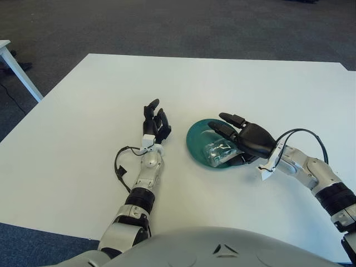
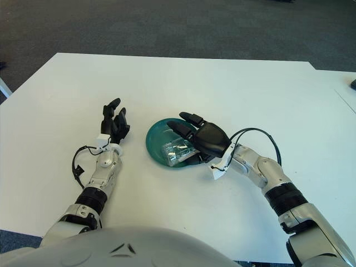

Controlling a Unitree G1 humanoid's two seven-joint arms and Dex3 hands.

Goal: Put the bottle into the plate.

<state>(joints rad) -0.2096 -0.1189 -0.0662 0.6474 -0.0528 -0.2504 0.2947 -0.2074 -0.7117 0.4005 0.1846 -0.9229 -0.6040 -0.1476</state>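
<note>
White counter (image 1: 83,128) carries the teal plate (image 1: 196,135). My right hand (image 1: 251,139) grasps the bottle (image 1: 218,151) lying inside, its long axis toward 8 o'clock. My left hand (image 1: 154,123), fingers relaxed, waits at 9 o'clock.

This looks like an office or lab room. A plain white counter (image 1: 111,83) stands on dark grey, low-pile carpet floor (image 1: 167,25) that fills the far side. At the far left, the corner and leg of another white table (image 1: 12,61) show.

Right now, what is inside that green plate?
A clear bottle lies in the plate, with the right hand over it. The hand hides the plate's right part. The left hand shows left of it.
</note>
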